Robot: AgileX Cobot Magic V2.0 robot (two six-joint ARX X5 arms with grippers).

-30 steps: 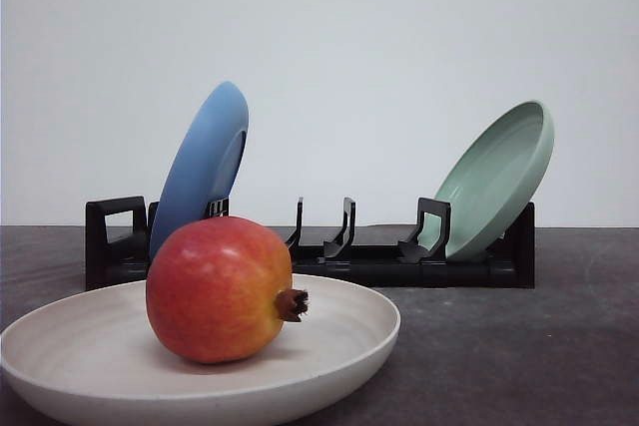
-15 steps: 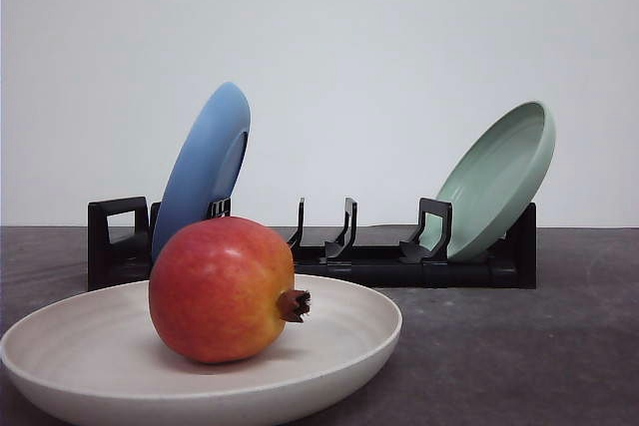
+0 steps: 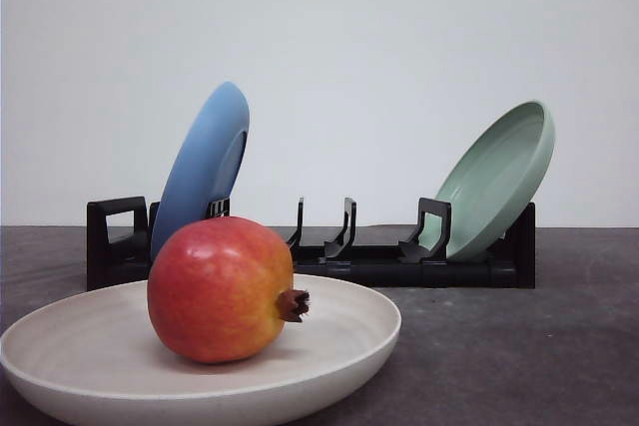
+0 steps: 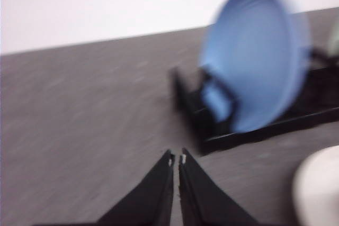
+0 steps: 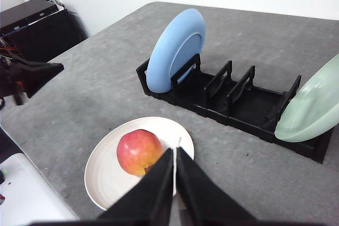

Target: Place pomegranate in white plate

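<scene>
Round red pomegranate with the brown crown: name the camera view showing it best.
The front view: the round red pomegranate sits close, unobstructed, crown visible, on the off-white plate. In the right wrist view it is smaller, partly behind the right gripper.

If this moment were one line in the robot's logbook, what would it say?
pomegranate: resting in white plate | left claw: shut, empty | right claw: shut, empty, raised short of plate | task: looks done

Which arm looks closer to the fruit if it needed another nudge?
The right. Its shut gripper is held up short of the white plate holding the pomegranate; the left gripper, also shut, points at bare table by the rack.
</scene>
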